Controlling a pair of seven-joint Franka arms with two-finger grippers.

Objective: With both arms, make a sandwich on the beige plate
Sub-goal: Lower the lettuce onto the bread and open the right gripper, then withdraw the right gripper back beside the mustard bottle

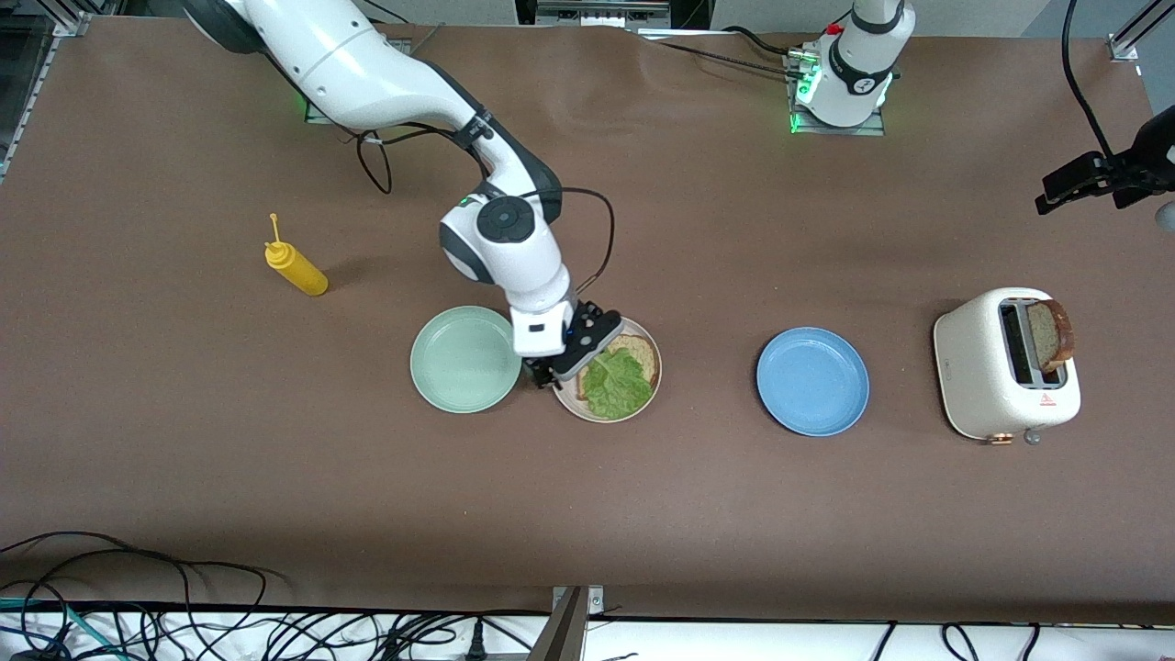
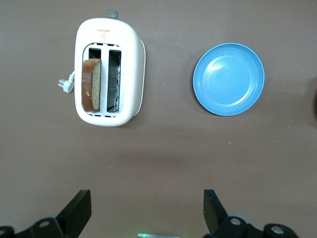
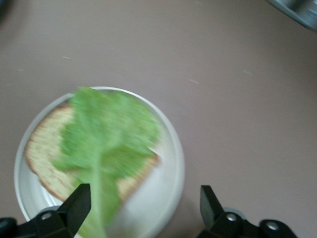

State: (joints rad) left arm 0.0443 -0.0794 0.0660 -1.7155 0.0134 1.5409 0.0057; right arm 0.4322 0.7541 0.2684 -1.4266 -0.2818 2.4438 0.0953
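The beige plate (image 1: pixel 654 390) (image 3: pixel 163 193) lies mid-table, nearer the front camera than the arms' bases. On it lies one brown bread slice (image 1: pixel 643 356) (image 3: pixel 44 148) with a ruffled green lettuce leaf (image 1: pixel 617 381) (image 3: pixel 111 134) on top. My right gripper (image 1: pixel 565 372) (image 3: pixel 143 193) hangs low over the plate's edge on the mint plate's side, open, gripping nothing; the leaf's stalk ends beside one finger. A second bread slice (image 1: pixel 1051 332) (image 2: pixel 90 84) stands in the toaster. My left gripper (image 2: pixel 146 198) waits open and empty, high over the table near the toaster.
The white toaster (image 1: pixel 1001 367) (image 2: pixel 106 74) stands toward the left arm's end. A blue plate (image 1: pixel 812 381) (image 2: pixel 229 79) lies between it and the beige plate. A mint green plate (image 1: pixel 465 358) lies just off the beige plate's other edge. A yellow squeeze bottle (image 1: pixel 296 266) lies toward the right arm's end.
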